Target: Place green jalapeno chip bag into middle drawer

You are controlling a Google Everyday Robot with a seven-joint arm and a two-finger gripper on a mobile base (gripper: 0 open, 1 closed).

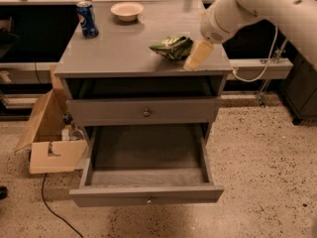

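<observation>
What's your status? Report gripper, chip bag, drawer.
Cream two-finger gripper above grey cabinet top, beside dark green wrinkly jalapeno chip bag. Bag lying on top. Wide grey wooden middle drawer open, floor bare. Blue soda can far off, back corner.

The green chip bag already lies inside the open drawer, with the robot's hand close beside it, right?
No. The camera view shows the wrinkly dark green chip bag on the grey cabinet top, not in the open grey drawer. The pale hand is close beside it.
</observation>
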